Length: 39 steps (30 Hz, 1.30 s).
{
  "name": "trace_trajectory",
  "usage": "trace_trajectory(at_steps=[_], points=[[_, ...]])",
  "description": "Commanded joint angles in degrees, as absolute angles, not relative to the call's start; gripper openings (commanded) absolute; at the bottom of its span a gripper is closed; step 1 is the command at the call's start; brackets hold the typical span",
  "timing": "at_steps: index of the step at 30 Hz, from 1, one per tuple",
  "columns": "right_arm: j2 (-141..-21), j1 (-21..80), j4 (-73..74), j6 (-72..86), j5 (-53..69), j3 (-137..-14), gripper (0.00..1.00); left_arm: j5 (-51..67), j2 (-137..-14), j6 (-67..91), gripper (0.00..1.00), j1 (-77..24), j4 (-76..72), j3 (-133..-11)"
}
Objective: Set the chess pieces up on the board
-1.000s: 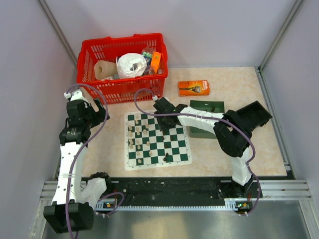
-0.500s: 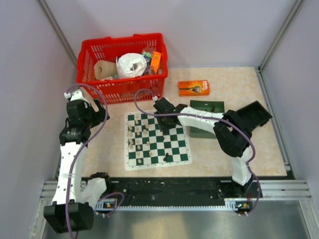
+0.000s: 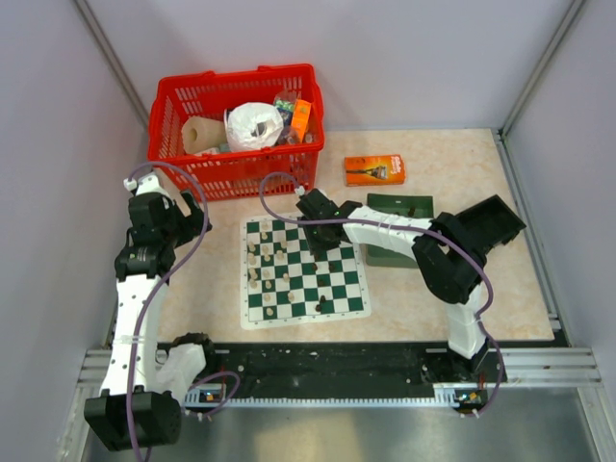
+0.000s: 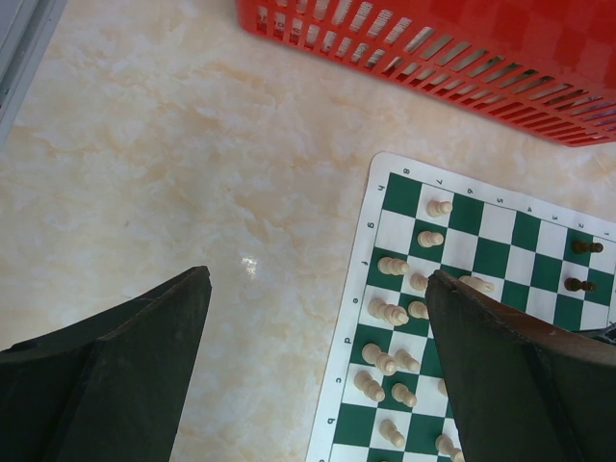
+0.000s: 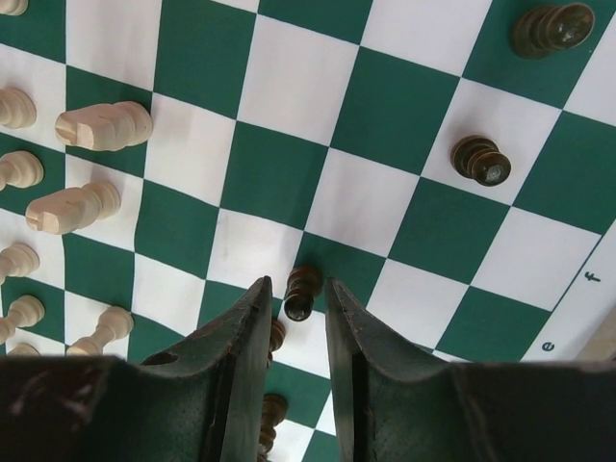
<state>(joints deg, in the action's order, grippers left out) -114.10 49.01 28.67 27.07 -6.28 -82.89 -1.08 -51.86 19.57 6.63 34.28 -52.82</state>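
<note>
Chess pieces [image 4: 392, 266] are spread over the board [image 3: 351, 284], which lies flat at the centre of the worktop [image 3: 462, 173] in my overhead view, just below the red basket [image 3: 226, 178] and just left of the dark green tray [image 3: 385, 202]. An orange box [image 3: 374, 170] lies on the worktop above the tray, apart from it. Cream pieces [image 5: 104, 125] cluster along the left side of the board, while the dark pieces [image 5: 481, 161] are fewer and stand further toward the middle and right. My right hand [image 5: 294, 287] hangs over the upper middle of the board, reaching in from the right of the frame across the tray. In its wrist view the 2 fingers [image 5: 231, 366] are drawn close with only a narrow slot between them, and 1 dark piece [image 5: 300, 292] sits in that slot right at the tips, where a green and a white square meet. I cannot tell from this angle whether the pads are pressing on it or only flanking it. More dark pieces show lower down in the same slot, partly hidden by the fingers. My left hand [image 4: 320, 277] is off the board, over bare worktop at the left of the overhead frame, below the lower left corner of the basket. Its fingers are spread wide and carry nothing; in its wrist view the left edge of the board and the cream pieces show between them, with 2 dark pieces at the far right edge of the frame.
</note>
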Motion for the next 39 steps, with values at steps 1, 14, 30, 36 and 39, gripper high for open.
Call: trace_trajectory(at_steps=[1,14,30,36,39], points=[[-115.6,49.5,28.6,27.3,-6.1,-83.5,0.29,-0.8,-50.9,19.8,0.99,6.7,32.0,-52.6],[-115.5,49.5,29.0,26.4,-6.6,-83.9,0.27,-1.1,-50.6,20.4,0.99,6.7,33.7,-54.2],[-111.6,48.9,29.0,24.4,-11.0,-84.3,0.19,3.0,-50.1,25.8,0.99,6.7,31.0,-52.2],[-110.0,46.2,28.1,23.7,-11.6,-82.5,0.18,4.1,-49.9,27.4,0.99,6.7,30.1,-51.2],[-110.0,45.0,27.9,23.6,-12.1,-82.2,0.18,4.1,-49.8,27.4,0.99,6.7,30.1,-51.0]])
